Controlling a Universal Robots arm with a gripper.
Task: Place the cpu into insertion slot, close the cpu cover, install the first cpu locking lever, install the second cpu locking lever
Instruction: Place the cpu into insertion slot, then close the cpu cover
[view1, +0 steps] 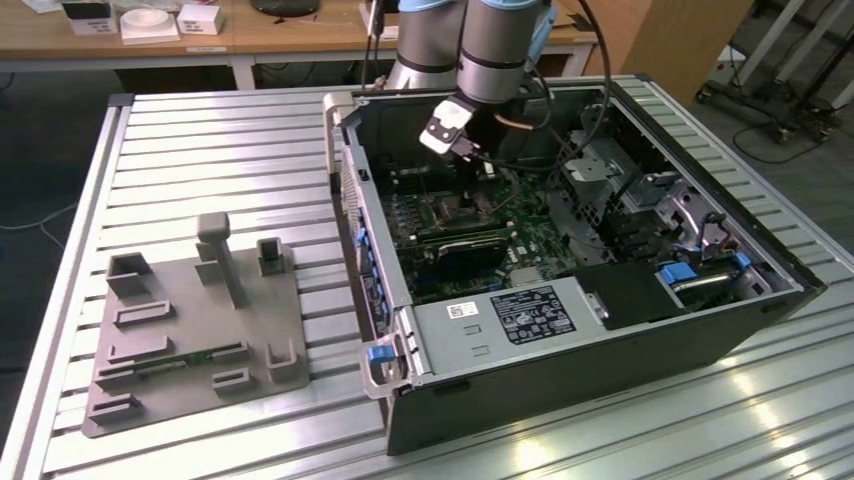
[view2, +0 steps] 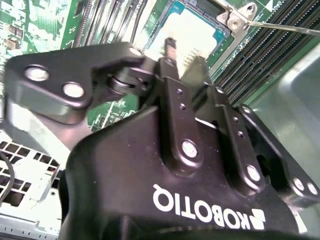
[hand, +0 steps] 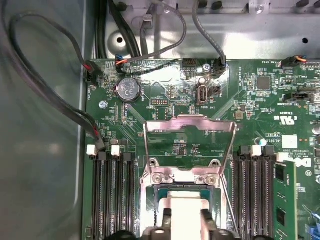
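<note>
My gripper (hand: 186, 222) reaches down into the open computer case (view1: 694, 330) over the motherboard. Its two black fingers (hand: 165, 220) flank the cpu (hand: 185, 205), a pale square chip, and are still part open and closing. The cpu sits low in the insertion slot (hand: 216, 192), level with its silver rim. In the second wrist view the fingertips (view2: 170, 47) rest at the bright cpu (view2: 192, 30). The cpu cover (hand: 190, 122), a thin silver frame with a cut-out middle, stands swung open behind the slot. A thin locking lever rod (view2: 285, 27) runs beside the socket.
Long memory slots (hand: 112, 200) flank the socket on both sides. Cables (hand: 60, 105) loop along the case wall. A silver-grey labelled box (view1: 534, 315) sits at the near end of the case. A grey fixture plate (view1: 194, 330) lies on the table at the exterior view's left.
</note>
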